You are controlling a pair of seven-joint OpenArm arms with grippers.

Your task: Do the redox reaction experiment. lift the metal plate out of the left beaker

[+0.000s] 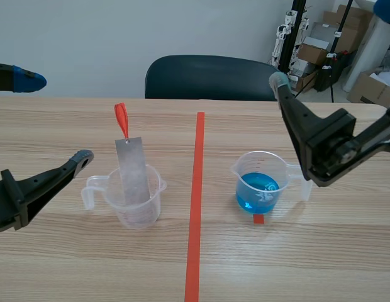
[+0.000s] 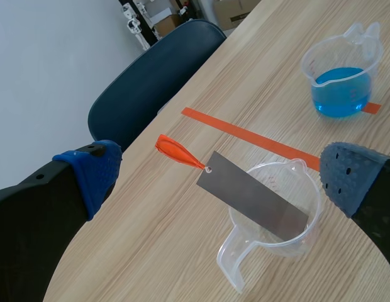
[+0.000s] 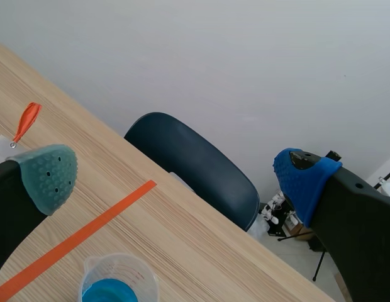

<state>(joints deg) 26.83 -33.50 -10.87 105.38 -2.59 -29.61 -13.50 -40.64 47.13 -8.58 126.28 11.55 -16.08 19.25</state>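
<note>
Plainly, the pale wood-grain counter [image 1: 69, 264] carries an orange-red tape line [image 1: 196, 207] down its middle, with a dark blue chair [image 1: 207, 77] behind it, a white wall [image 1: 88, 38] beyond, and cardboard boxes [image 1: 327, 38] stacked in the far right corner. Left of the line the metal plate [image 1: 133, 170] leans in the clear left beaker [image 1: 135, 204], its orange loop [image 1: 122, 119] standing above the rim, while a right beaker [image 1: 261, 185] of blue liquid stands across the tape. The left jaws gape wide just beside the left beaker, apart from it, and the right jaws hang equally wide above the blue one.

Free air above metal plate [image 1: 133, 168], blue-liquid beaker [image 1: 265, 162] well apart across tape line [image 1: 196, 207]
</note>
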